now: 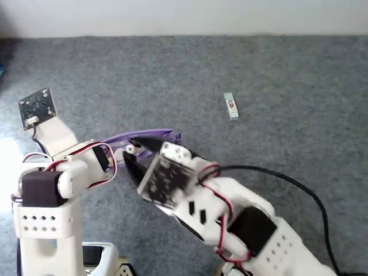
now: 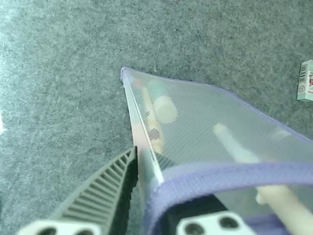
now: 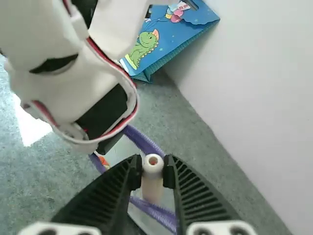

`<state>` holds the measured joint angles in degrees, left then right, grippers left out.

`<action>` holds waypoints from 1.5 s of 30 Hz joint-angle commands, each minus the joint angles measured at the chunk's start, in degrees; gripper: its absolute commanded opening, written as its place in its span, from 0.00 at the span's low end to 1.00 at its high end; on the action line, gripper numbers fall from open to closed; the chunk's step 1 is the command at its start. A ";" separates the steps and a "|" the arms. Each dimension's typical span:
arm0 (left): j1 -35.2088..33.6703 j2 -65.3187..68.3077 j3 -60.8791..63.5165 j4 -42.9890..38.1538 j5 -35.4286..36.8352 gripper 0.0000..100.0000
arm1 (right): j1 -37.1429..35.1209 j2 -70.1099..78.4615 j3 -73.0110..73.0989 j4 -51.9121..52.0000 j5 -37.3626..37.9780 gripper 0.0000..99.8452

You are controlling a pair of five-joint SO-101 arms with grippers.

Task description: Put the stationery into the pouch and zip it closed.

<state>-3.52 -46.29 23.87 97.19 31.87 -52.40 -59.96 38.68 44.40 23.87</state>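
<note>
1. Pouch [image 2: 205, 127]: clear mesh with purple binding, lifted off the grey carpet [image 1: 276, 69] at one end, mouth turned up towards the arms. Judged to be held this way so that its opening stays spread for loading. Already inside: several pale sticks [image 2: 234, 144] and a short rounded tube [image 2: 164, 107] lying towards the far corner.

2. Left claw [image 2: 146, 196]: pressed together on the pouch's purple rim, one finger outside the mesh and the other at the inner side. It serves as the holder.

3. Right claw [image 3: 152, 164]: pinching a white stick [image 3: 152, 188] upright between its ribbed fingers, directly above the purple rim and just beside the left arm. The end-on hold looks chosen so the stick can drop lengthwise through the narrow mouth.

4. Small boxed item [image 1: 231, 107]: pale green and white, flat on the carpet, well apart from the pouch and both arms. Probably the last piece to collect.

5. Zip: whether open along its whole length cannot be told; closing not yet done.

6. Backdrop: blue dinosaur gift bag [image 3: 161, 34] against the wall
</note>
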 commanded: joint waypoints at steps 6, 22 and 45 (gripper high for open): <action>-0.35 -0.70 0.13 -1.49 0.62 0.01 | 4.79 -7.16 -3.69 8.66 -8.35 0.27; -0.35 -0.70 0.13 -1.67 0.62 0.01 | 39.87 1.71 -6.24 29.58 -36.48 0.09; -0.44 -0.70 -0.13 -1.41 0.62 0.01 | 50.07 35.65 -16.18 24.84 -28.75 0.09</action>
<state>-3.52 -46.29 23.87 97.01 31.87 -3.52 -27.87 29.71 70.33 -5.58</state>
